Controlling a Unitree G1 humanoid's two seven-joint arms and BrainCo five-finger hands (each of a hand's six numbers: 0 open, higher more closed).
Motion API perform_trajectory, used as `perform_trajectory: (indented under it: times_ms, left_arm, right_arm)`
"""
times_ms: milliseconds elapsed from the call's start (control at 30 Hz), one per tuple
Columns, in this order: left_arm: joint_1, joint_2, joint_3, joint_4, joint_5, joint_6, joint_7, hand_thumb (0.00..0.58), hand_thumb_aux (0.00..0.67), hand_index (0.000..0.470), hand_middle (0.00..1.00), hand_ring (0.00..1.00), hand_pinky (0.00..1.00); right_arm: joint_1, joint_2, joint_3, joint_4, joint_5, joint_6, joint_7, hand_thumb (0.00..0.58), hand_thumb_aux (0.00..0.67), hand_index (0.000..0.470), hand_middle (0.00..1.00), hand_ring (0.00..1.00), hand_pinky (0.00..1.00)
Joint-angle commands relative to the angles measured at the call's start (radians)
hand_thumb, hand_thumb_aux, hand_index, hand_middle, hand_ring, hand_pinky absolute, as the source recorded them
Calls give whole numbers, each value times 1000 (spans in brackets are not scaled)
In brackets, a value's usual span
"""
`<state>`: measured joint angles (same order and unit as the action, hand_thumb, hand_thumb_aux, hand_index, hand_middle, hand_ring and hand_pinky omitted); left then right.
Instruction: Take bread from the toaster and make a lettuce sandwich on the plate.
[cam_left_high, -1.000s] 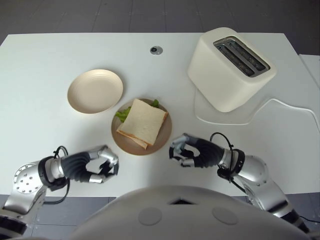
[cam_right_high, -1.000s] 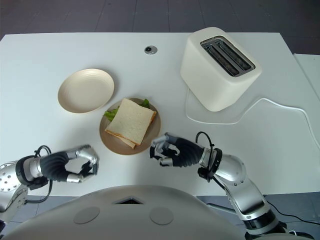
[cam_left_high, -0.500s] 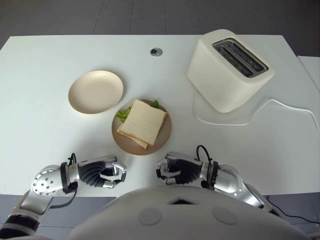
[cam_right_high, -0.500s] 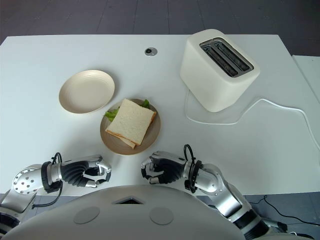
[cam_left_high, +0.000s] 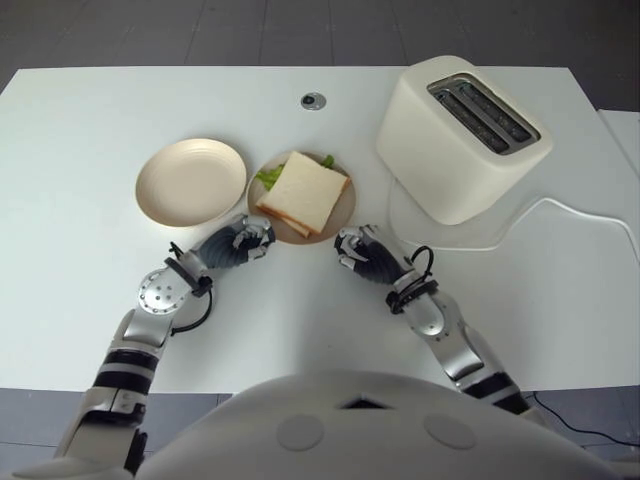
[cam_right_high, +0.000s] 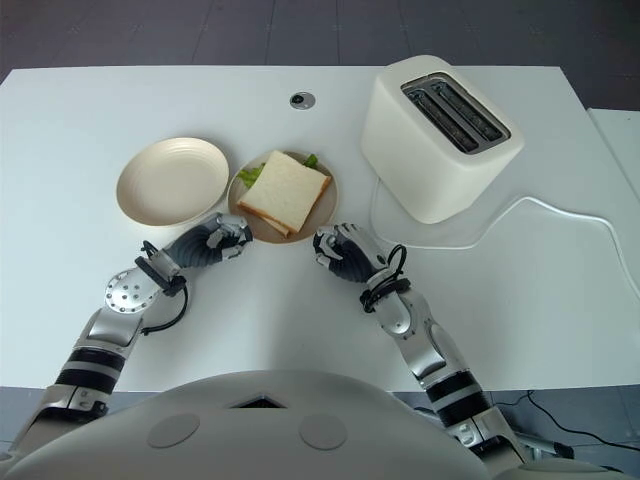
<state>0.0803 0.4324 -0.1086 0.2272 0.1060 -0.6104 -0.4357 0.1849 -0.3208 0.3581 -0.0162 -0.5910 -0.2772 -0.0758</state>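
Note:
A sandwich (cam_left_high: 303, 192) of white bread, with green lettuce (cam_left_high: 267, 177) sticking out at its left edge, lies on a small brown plate (cam_left_high: 341, 212) in the middle of the table. My left hand (cam_left_high: 237, 244) has its fingers curled and sits at the plate's near left rim. At the near right rim is my right hand (cam_left_high: 360, 252), also curled. I cannot tell whether either hand touches the rim. The cream toaster (cam_left_high: 455, 140) stands at the back right, and no bread shows above its two slots.
An empty cream plate (cam_left_high: 190, 181) lies just left of the sandwich plate. The toaster's white cable (cam_left_high: 580, 212) loops over the table on the right. A small round metal disc (cam_left_high: 313, 100) is set in the table at the back.
Both arms have stretched forward from the table's near edge. The plate with the sandwich now lies farther from me and slightly to the right, beside the empty plate.

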Motion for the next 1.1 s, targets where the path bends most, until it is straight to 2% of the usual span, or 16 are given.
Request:
perform_trajectory:
  times_ms: [33, 67, 100, 133, 167, 233, 333, 467, 667, 1100]
  left_arm:
    - [9, -46, 6, -45, -117, -69, -9, 560, 547, 383, 463, 463, 463]
    - [20, -59, 15, -74, -162, -100, -6, 472, 381, 267, 396, 396, 396]
    - [32, -78, 33, -122, -236, -97, 2, 132, 81, 57, 349, 349, 349]
    - [45, -91, 54, -174, -294, -111, 15, 0, 0, 0, 263, 263, 263]
    - [56, -104, 76, -215, -324, -117, 35, 0, 0, 0, 224, 224, 224]
    - [86, -129, 108, -312, -345, -126, 73, 0, 0, 0, 0, 0, 0]
    - [146, -165, 87, -433, -358, -121, 93, 0, 0, 0, 0, 0, 0]
    - [206, -215, 37, -504, -367, -90, 107, 0, 0, 0, 0, 0, 0]
    - [209, -243, 23, -458, -349, -80, 99, 0, 0, 0, 0, 0, 0]
    - [220, -304, 35, -448, -279, -44, 162, 0, 0, 0, 0, 0, 0]
  right_arm:
    - [-18, 22, -38, -5, -2, -34, -77, 580, 670, 470, 788, 788, 788]
    - [-17, 25, -50, -14, 9, -49, -93, 580, 670, 470, 494, 494, 494]
    - [-16, 25, -62, -29, 25, -77, -108, 572, 591, 415, 208, 208, 208]
    - [-13, 26, -78, -49, 39, -111, -127, 425, 323, 227, 0, 0, 0]
    - [-9, 29, -95, -71, 57, -142, -141, 0, 0, 0, 0, 0, 0]
    - [4, 43, -150, -146, 115, -209, -178, 0, 0, 0, 0, 0, 0]
    - [40, 69, -199, -251, 249, -278, -176, 0, 0, 0, 0, 0, 0]
    - [100, 91, -194, -319, 414, -288, -113, 0, 0, 0, 0, 0, 0]
    - [126, 121, -197, -287, 429, -316, -62, 0, 0, 0, 0, 0, 0]
    - [145, 166, -200, -299, 404, -303, 3, 0, 0, 0, 0, 0, 0]
